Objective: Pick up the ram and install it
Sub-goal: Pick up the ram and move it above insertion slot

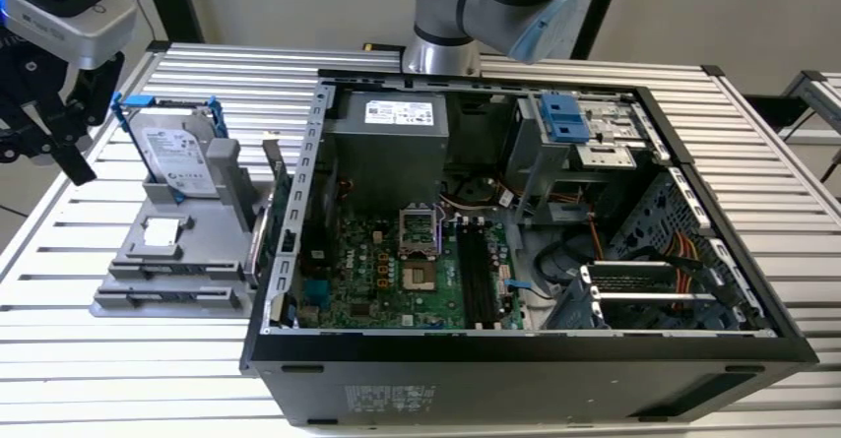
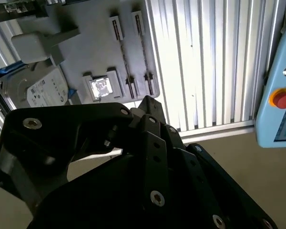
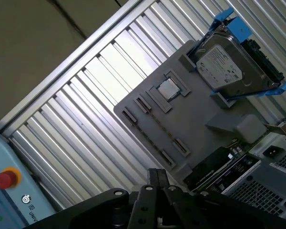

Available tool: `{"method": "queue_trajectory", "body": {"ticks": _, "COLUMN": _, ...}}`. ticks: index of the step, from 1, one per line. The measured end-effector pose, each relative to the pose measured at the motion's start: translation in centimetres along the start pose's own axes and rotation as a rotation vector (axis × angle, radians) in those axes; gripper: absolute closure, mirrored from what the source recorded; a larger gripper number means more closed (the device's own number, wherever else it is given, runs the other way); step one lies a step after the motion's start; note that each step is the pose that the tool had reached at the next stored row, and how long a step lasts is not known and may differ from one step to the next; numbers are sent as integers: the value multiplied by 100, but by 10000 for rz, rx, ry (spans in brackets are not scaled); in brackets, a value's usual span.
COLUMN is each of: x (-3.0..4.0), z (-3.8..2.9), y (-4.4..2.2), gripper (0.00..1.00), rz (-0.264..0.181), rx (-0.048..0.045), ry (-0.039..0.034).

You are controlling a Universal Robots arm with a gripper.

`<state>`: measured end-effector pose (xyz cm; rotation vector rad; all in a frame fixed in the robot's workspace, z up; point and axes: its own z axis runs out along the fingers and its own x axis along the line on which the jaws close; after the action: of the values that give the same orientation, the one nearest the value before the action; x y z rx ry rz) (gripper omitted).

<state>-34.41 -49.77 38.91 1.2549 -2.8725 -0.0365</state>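
My gripper (image 1: 77, 167) hangs off the exterior view's left, above the table's left edge and apart from the grey parts holder (image 1: 171, 271). In both wrist views its black linkages meet at one tip (image 2: 147, 102) (image 3: 156, 172), shut with nothing between the fingers. The holder's two narrow slots (image 2: 133, 57) (image 3: 155, 129) each hold a thin stick. The ram is in these slots. The open computer case (image 1: 526, 344) lies on the table, and its motherboard (image 1: 394, 281) carries long black slots (image 1: 476, 276).
On the holder stand a silver hard drive in a blue frame (image 1: 171, 153) and a small square chip (image 3: 168, 89). A dark card (image 3: 219, 167) stands on edge between holder and case. A pendant with a red button (image 2: 281, 100) lies off the table's edge.
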Motion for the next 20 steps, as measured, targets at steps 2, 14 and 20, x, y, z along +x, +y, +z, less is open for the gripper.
{"method": "queue_trajectory", "body": {"ticks": 2, "x": 0, "z": 0, "y": 0, "gripper": 100, "rz": -85, "rx": 3, "ry": 6}}
{"method": "queue_trajectory", "body": {"ticks": 14, "x": 0, "z": 0, "y": 0, "gripper": 100, "rz": -620, "rx": 20, "ry": 38}}
{"method": "queue_trajectory", "body": {"ticks": 20, "x": 0, "z": 0, "y": 0, "gripper": 100, "rz": -892, "rx": 25, "ry": 51}}
